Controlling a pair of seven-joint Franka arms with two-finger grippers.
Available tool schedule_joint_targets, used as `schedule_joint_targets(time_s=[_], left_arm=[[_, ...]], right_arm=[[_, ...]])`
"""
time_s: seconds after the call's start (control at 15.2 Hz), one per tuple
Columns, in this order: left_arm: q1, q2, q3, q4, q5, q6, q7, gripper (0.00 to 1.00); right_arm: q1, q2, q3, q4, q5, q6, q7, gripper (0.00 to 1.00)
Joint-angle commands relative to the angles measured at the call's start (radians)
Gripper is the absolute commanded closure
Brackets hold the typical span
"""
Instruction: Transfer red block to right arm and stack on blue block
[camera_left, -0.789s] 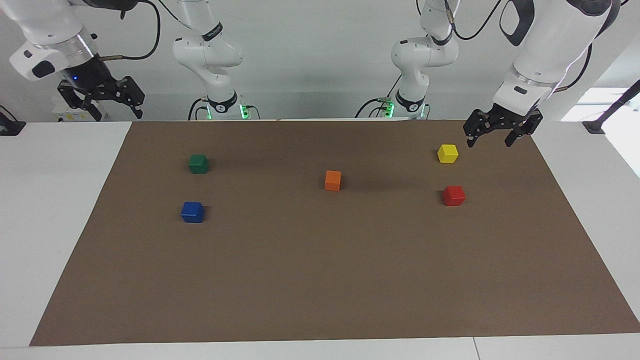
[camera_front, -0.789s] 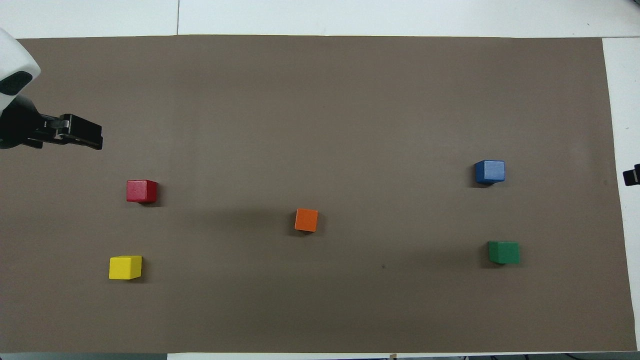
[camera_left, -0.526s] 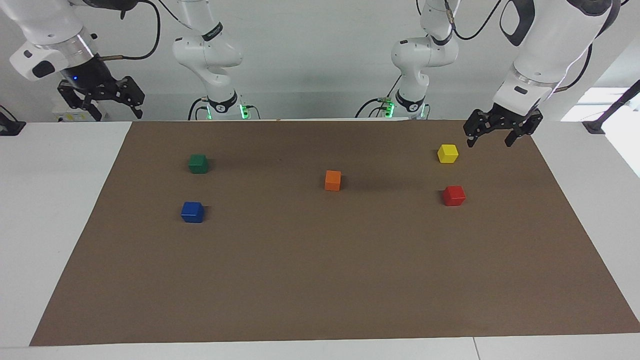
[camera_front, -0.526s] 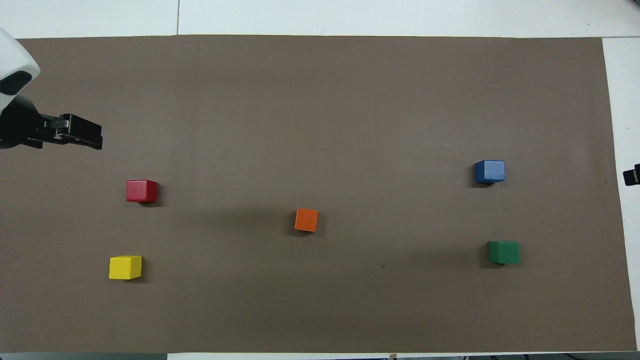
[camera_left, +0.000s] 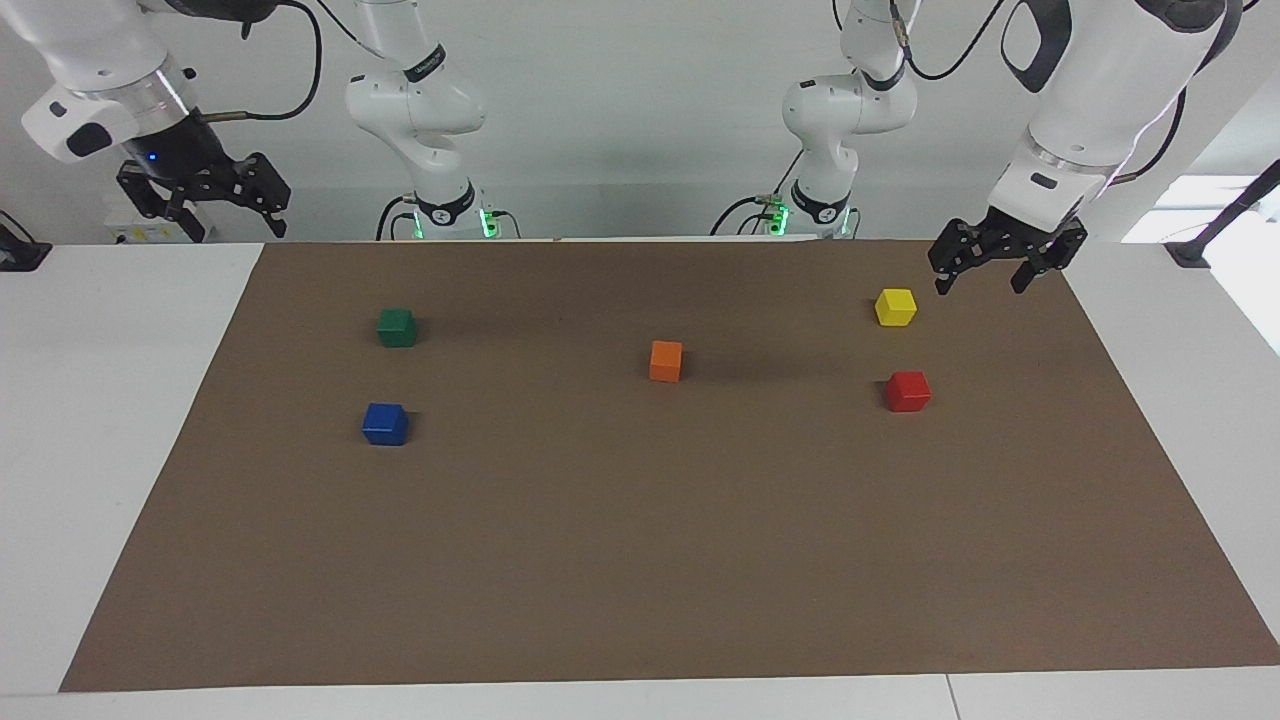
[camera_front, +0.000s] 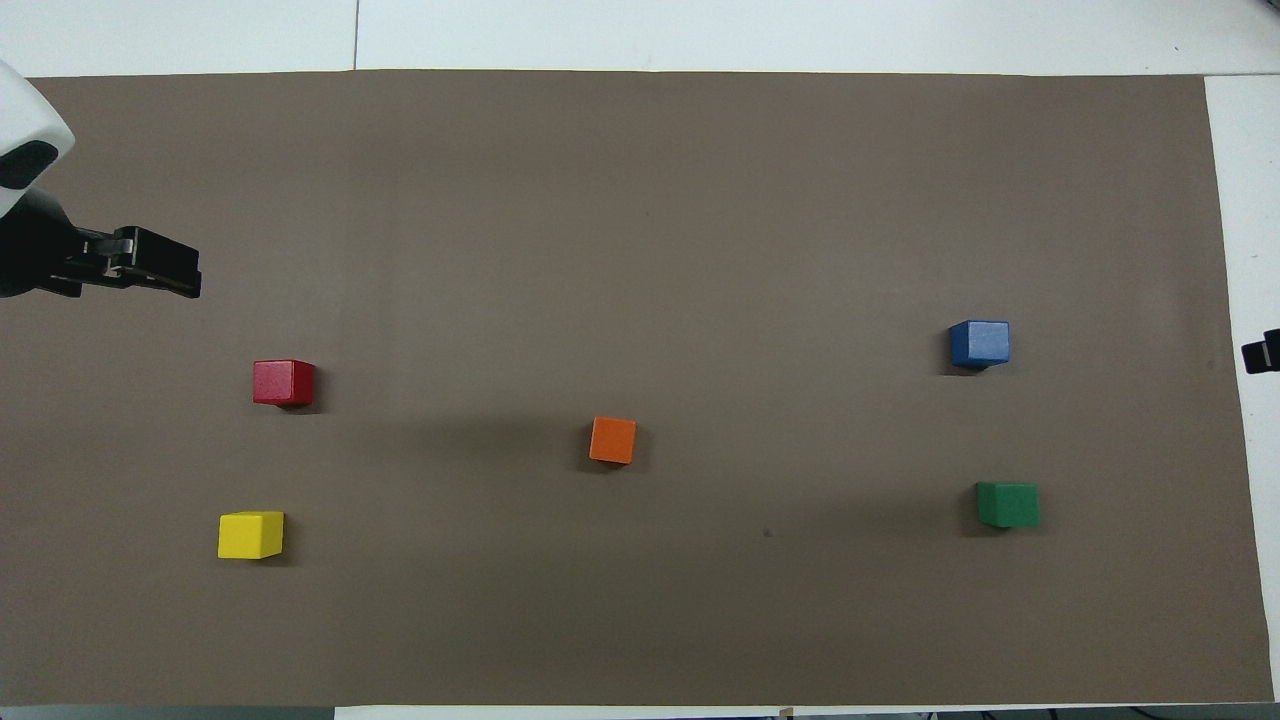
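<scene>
Facing view: left gripper (camera_left: 979, 283) hangs with jaws spread and empty above the brown mat (camera_left: 640, 560) at the left arm's end. Red block (camera_left: 907, 391) rests on the mat, untouched. Blue block (camera_left: 385, 424) sits toward the right arm's end. Right gripper (camera_left: 232, 226) waits raised, jaws apart, holding nothing.

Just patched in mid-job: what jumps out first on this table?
Five coloured cubes sit apart on the brown mat: the red block and a yellow cube toward the left arm's end, an orange cube mid-mat, the blue block and a green cube toward the right arm's end. The left tool hangs open high above the mat; the right tool waits, open, off the mat.
</scene>
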Motion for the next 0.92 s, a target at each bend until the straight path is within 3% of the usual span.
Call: schedule_joint_targets(time_s=[0.0,0.26,0.39,0.59,0.85], left_arm=[[0.011,-0.072,0.020,-0.155,-0.003,0.135,0.003,0.00],[0.035,-0.101,0.020,-0.335,-0.003,0.272,0.011,0.00],[0.052,-0.098,0.020,-0.420,-0.003,0.359,0.009,0.00],[0.060,-0.089,0.020,-0.552,-0.004,0.516,-0.004,0.00],[0.060,-0.058,0.020,-0.721,-0.006,0.735,-0.061,0.00]], right_arm=[[-0.006,-0.038,0.005,-0.062,0.001,0.004,-0.025,0.00],[-0.015,-0.113,0.005,-0.221,0.062,0.090,-0.025,0.00],[-0.044,-0.150,0.001,-0.315,0.165,0.140,-0.030,0.00],[-0.055,-0.152,0.001,-0.361,0.298,0.144,-0.058,0.00],[-0.134,-0.151,0.001,-0.471,0.545,0.176,-0.211,0.00]])
